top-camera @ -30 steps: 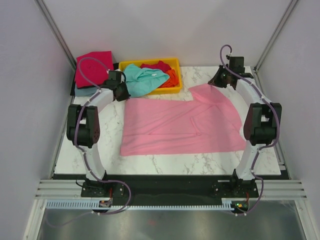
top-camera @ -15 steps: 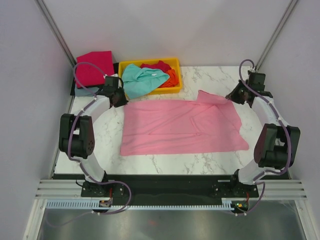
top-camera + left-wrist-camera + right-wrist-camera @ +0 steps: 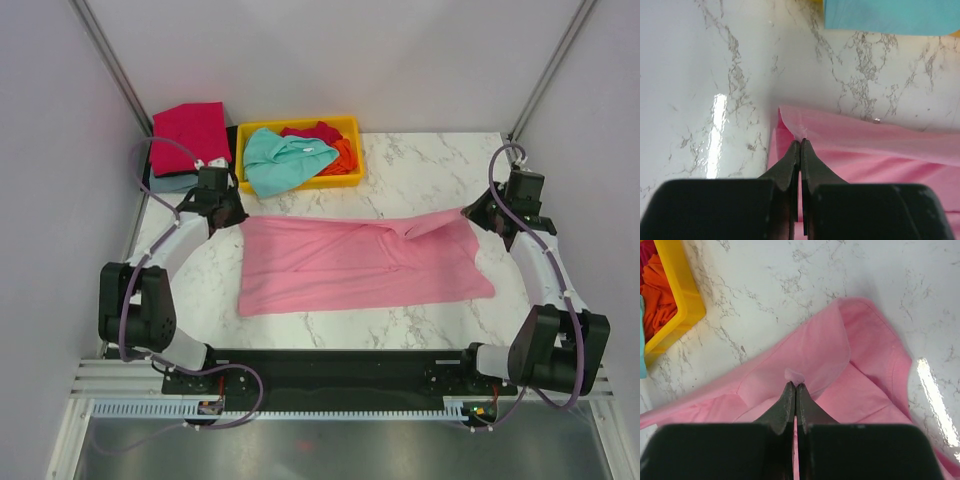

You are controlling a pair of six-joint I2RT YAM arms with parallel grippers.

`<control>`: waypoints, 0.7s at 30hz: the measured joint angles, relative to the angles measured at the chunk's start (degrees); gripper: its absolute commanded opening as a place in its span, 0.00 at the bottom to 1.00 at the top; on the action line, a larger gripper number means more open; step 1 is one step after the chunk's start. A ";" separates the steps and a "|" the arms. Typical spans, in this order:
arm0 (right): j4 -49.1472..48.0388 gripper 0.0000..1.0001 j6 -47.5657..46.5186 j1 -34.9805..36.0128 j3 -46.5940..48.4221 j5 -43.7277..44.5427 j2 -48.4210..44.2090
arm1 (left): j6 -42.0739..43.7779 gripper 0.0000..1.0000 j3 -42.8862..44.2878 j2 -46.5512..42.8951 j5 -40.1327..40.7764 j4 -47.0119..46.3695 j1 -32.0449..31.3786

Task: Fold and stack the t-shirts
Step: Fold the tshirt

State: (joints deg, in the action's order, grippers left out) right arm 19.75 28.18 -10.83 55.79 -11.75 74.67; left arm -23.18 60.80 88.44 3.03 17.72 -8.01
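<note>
The pink t-shirt [image 3: 360, 268] lies spread on the counter [image 3: 430, 165], its far corners pinched by the left claw [image 3: 233, 214] and right claw [image 3: 468, 212], both clamped tight. Behind it, the yellow tray [image 3: 352, 125] holds a teal tee [image 3: 280, 160], a red tee [image 3: 315, 131] and an orange tee [image 3: 346, 155]. The counter's far right is bare.

We are looking at a white marble-patterned table [image 3: 420, 170] standing in a booth, where a plain pale back wall [image 3: 330, 50] is rising behind the table and pale side walls [image 3: 50, 200] are closing it in, with slanted metal posts [image 3: 108, 60] climbing from the table's far corners. Aluminium rails [image 3: 340, 378] are running along the table's near edge, and a dull grey metal sheet [image 3: 340, 450] is lying below them. Overhead light is glinting off the table's glossy top.
</note>
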 measured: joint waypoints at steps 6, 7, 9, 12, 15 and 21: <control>0.61 0.00 0.85 -1.29 -4.79 0.07 -3.56 | -1.01 0.02 -4.48 -4.76 1.03 1.31 0.00; 0.85 0.00 1.01 -1.40 -5.46 0.17 -4.74 | -1.20 0.02 -5.29 -5.77 1.18 1.84 0.00; 1.05 0.00 1.18 -1.44 -6.38 0.50 -6.95 | -1.60 0.02 -6.84 -7.67 1.38 2.40 0.00; 1.07 0.00 1.53 -1.53 -7.39 0.90 -9.38 | -2.03 0.02 -8.79 -10.27 1.38 3.21 0.00; 1.09 0.00 1.75 -1.73 -8.85 0.92 -10.78 | -2.45 0.02 -9.70 -12.04 1.33 3.91 0.00; 2.21 0.00 2.34 -1.81 -12.50 1.81 -12.22 | -3.39 0.05 -11.80 -15.56 1.36 5.18 0.00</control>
State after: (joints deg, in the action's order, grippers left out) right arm 21.96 30.52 -12.64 43.29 -9.93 62.46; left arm -26.57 48.99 72.88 4.38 22.90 -8.01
